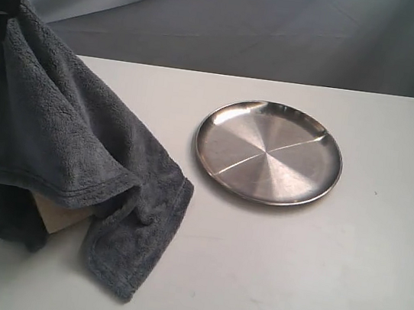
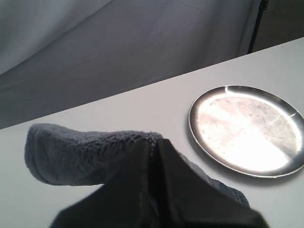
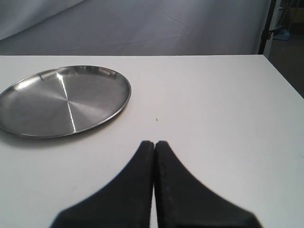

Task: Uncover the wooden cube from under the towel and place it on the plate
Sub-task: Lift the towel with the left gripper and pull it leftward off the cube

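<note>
Open white table (image 1: 290,275) spreads round the plate (image 1: 269,152) up to the back edge and a grey backdrop cloth (image 1: 286,27). Left of the plate in the exterior view, the left gripper (image 2: 153,145) pinches the towel (image 1: 48,133) aloft, the wooden cube (image 1: 59,216) peeking out beneath its hem, below those jaws; the right gripper (image 3: 154,145), near the plate, has its jaws pressed together

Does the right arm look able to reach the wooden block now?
Probably not: the towel, pinched up by the left gripper, drapes over most of the wooden cube; only a pale sliver shows.
</note>
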